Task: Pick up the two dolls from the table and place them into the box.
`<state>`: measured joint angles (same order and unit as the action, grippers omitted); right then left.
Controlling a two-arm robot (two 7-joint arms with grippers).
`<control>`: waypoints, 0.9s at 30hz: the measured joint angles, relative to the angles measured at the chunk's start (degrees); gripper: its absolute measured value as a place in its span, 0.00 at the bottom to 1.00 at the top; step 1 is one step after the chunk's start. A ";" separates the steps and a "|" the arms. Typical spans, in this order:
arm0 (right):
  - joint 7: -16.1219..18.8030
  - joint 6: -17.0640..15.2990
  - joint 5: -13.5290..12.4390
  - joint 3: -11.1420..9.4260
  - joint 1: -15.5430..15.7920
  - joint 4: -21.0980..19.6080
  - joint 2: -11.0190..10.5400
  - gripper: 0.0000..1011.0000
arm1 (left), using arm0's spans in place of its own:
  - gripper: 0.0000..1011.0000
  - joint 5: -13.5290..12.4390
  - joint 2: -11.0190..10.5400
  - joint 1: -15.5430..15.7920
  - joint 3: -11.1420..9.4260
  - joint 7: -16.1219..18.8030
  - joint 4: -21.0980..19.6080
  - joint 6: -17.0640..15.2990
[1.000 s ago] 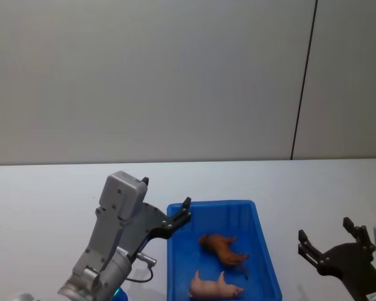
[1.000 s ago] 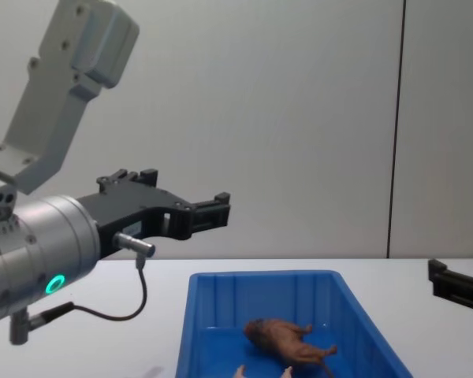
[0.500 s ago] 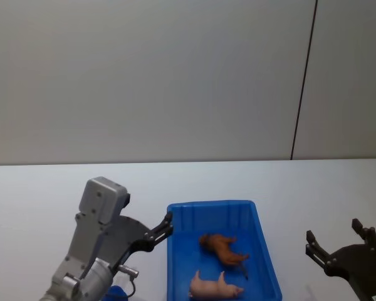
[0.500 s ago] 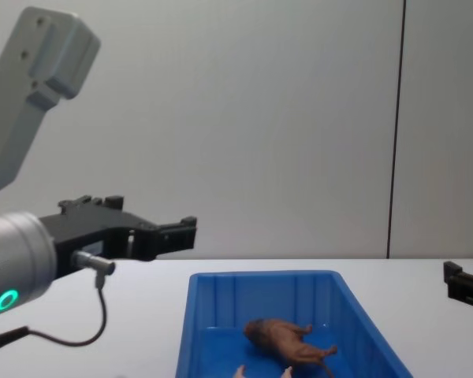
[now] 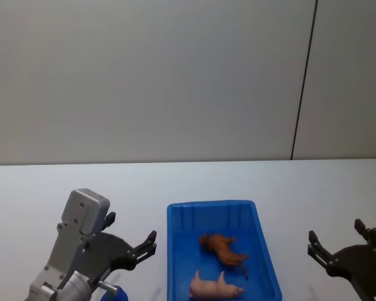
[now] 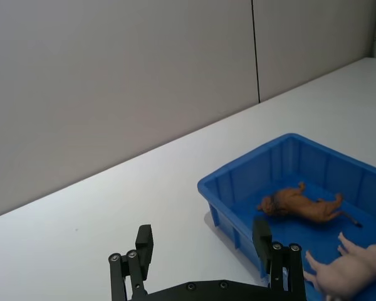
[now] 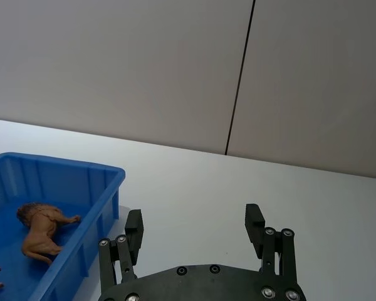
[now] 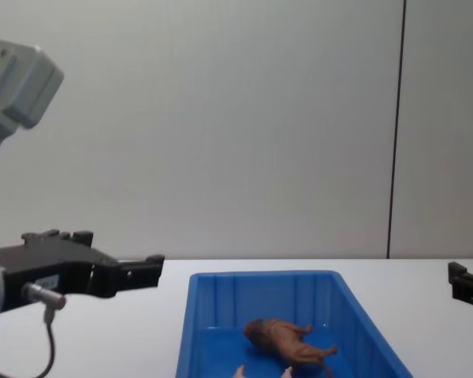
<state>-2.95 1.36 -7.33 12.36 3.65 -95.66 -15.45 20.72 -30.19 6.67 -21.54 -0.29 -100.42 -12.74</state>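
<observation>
Head view: box (image 5: 210, 204) sits low and centre on the table (image 5: 44, 188), with both dolls inside it.
Lion: the lion (image 5: 222, 247) lies on its side mid-box, tail toward the bottom of the frame.
Pink one: the pink animal (image 5: 214, 287) lies on its side just below the lion. Whether they touch, I cannot tell.
Left side: the left gripper (image 5: 131, 229) is at the lower left, just beside the box and outside its rim. Its fingers are spread wide with nothing between them.
Right side: the right gripper (image 5: 336, 232) is at the lower right, well apart from the box. Its fingers are likewise wide and empty.
Why so: both dolls lie tipped over, probably dropped in rather than set down. Both grippers sit off the box because nothing is left to carry.
Status: judged complete, with no doll on the table.
</observation>
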 joint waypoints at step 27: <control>-0.25 0.01 0.05 -0.03 0.08 -0.03 -0.04 0.99 | 0.99 2.56 -4.97 -1.79 2.13 -11.37 2.59 -5.93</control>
<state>-3.20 1.36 -7.28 12.33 3.73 -95.69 -15.49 23.29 -35.17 4.88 -19.41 -11.66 -97.83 -18.67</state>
